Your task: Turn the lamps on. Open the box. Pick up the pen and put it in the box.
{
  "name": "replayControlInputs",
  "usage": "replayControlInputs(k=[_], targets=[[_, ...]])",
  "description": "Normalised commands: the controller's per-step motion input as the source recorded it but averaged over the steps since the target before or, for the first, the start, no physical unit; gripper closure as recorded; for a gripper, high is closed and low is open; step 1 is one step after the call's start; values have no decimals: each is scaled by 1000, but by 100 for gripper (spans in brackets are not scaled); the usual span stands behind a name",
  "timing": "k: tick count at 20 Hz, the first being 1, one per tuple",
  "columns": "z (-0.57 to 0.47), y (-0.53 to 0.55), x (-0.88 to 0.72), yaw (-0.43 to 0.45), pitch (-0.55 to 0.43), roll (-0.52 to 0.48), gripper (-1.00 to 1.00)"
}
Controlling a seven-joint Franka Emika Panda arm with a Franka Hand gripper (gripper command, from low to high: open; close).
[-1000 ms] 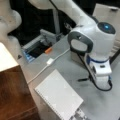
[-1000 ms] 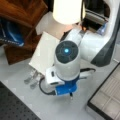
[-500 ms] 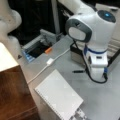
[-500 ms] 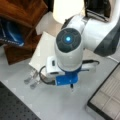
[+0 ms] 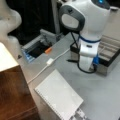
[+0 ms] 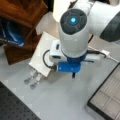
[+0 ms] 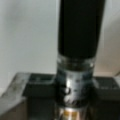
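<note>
Pincer clenched on the pen

The pincer (image 7: 75,110) grips the black pen (image 7: 77,50) level just beside the open box (image 5: 110,53); I judge the placing step in hand.

Grey tray w/ blue edge (image 5: 32,48) lay at table's far left; small orange item (image 5: 48,50) beside it; ribbed white panel (image 5: 58,96) nearer front.

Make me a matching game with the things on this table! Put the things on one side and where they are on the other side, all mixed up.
Things:
1. pen
2. box
3. small orange item
4. switch block

Places:
A. on the thin white cord
B. close up in the wrist view
C. open, beside the arm
D. at the grey tray's edge

Pairs: 1-B, 2-C, 3-D, 4-A
</note>
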Motion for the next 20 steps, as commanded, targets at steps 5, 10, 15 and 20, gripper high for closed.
replayControlInputs(k=[5,10,15,20], targets=[[89,320,-426,-555,-231,41,100],[-8,491,-402,-567,-282,17,100],[-72,434,-395,-328,-221,25,100],[-101,279,-297,-166,-191,44,100]])
